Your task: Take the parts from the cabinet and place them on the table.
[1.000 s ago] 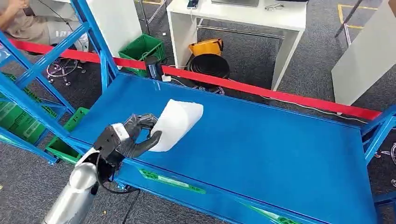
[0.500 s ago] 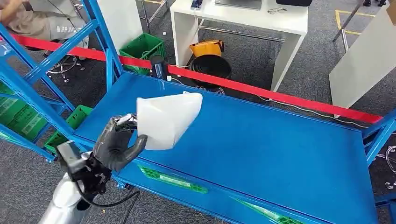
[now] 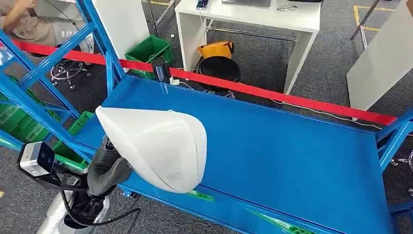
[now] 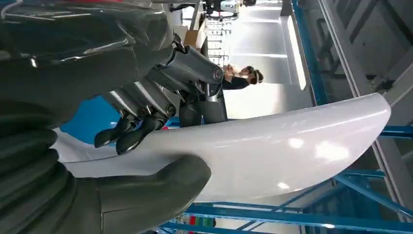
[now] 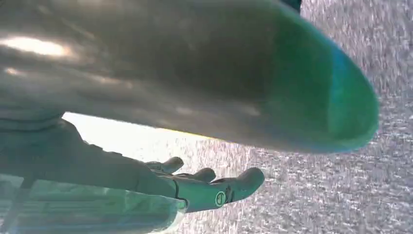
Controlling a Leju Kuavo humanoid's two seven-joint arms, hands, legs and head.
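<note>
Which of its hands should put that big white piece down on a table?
Probably the left robot hand: it already grips the white part. The right robot hand hangs over the floor, fingers out, holding a large glossy curved part.

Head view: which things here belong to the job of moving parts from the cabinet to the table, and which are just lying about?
Part of the job:
white part, held by the left hand
blue shelf

Just lying about:
green crate
white desk
yellow bag
black coil
</note>
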